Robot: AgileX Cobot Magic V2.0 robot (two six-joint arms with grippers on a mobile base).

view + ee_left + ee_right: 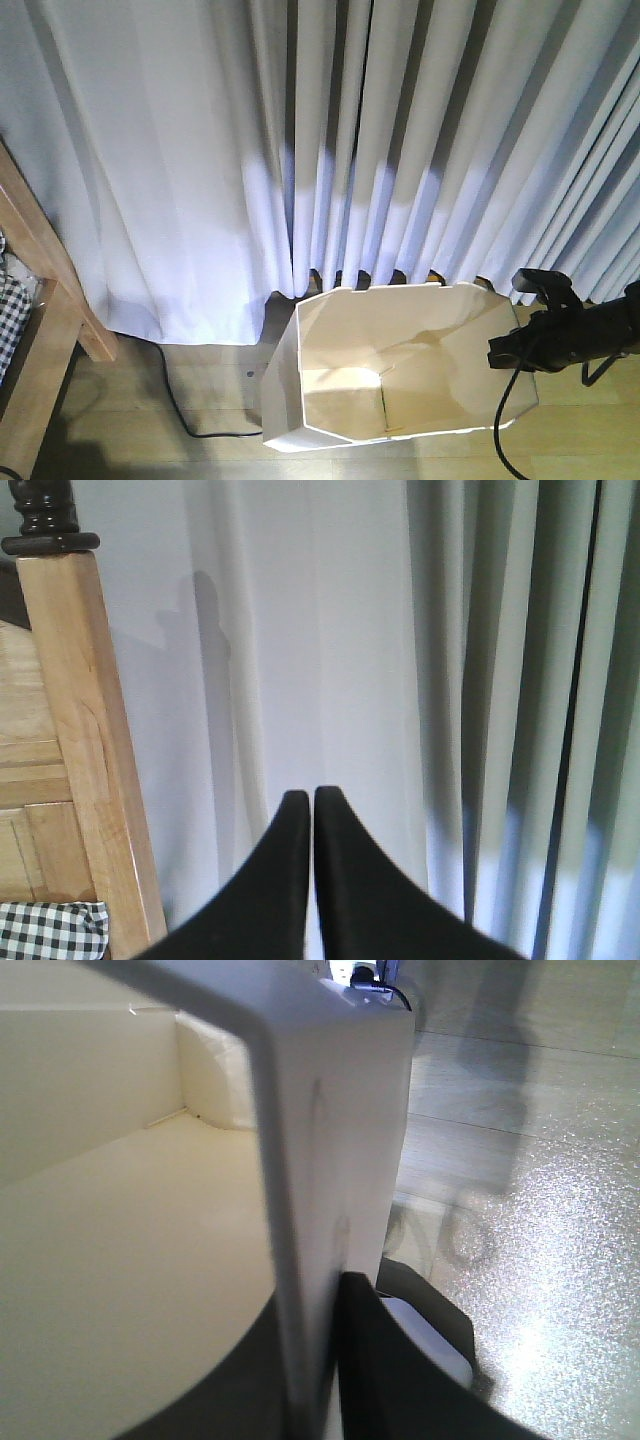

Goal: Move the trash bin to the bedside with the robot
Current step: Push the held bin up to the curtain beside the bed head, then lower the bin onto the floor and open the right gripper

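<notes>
right gripper (320, 1370): clamped over the right wall of the trash bin (340, 400), one finger inside and one outside; likely a hold for dragging.
left gripper (312, 805): tips together, nothing held.
trash bin: stood on the floor, right of the bed rail (50, 280) and apart from it.
curtain (200, 150): hung just behind the trash bin.

No word, label, brand, number or sign can be read in any of the views. The only marks are faint dark streaks on the white outer wall of the trash bin (345, 1110), just above the right end effector (325, 1360). They are too blurred to make out as letters.
</notes>
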